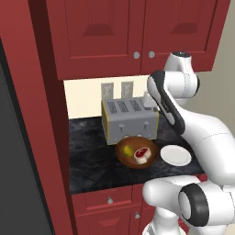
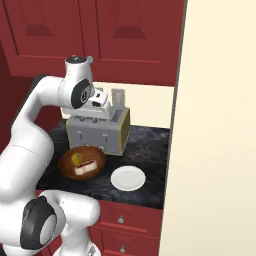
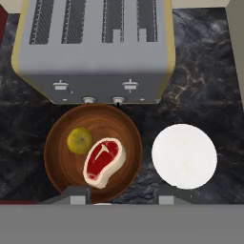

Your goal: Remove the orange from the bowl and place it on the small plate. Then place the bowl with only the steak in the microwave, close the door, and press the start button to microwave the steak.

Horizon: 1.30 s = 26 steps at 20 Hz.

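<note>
The orange [image 3: 79,141] and the steak [image 3: 104,162] are contained in the bowl [image 3: 125,130], beside the small plate [image 3: 184,156]. The gripper [image 3: 123,194] is held wide, empty.

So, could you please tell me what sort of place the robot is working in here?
It looks like a home kitchen: red cabinets hang above a dark marble counter, a four-slot toaster stands by the wall, and a bowl holds a steak and an orange.
</note>
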Motion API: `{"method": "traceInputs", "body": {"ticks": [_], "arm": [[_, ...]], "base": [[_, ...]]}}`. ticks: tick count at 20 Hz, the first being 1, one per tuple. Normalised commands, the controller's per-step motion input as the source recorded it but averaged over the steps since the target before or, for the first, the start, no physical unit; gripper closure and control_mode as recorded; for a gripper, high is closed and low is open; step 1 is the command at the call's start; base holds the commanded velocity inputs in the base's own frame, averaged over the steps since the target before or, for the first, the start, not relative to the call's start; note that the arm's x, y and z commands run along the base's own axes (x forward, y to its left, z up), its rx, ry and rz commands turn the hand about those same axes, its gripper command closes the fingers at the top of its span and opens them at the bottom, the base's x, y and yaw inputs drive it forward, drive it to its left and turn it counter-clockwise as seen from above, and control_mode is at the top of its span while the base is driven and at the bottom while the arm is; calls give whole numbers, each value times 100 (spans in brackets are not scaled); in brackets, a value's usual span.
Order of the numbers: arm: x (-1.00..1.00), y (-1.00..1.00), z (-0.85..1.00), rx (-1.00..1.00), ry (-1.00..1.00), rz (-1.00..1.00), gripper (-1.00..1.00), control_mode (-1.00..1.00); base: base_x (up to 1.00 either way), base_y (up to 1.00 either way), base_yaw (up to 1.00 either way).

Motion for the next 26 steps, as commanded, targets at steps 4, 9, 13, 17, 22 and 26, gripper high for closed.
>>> {"method": "traceInputs", "body": {"ticks": [4,9,13,17,22,26], "arm": [[-10,19,-13,0,3,0,-100,-100],[-1,91,-84,-5,14,-2,-100,-100],[4,74,-100,-2,11,0,-100,-100],[2,36,-78,-10,0,5,-100,-100],[19,2,-50,-1,1,1,-100,-100],[14,-4,-51,0,0,0,-100,-100]], "base": [[0,0,0],[0,0,0],[0,0,0],[0,0,0],[0,0,0],[0,0,0]]}}
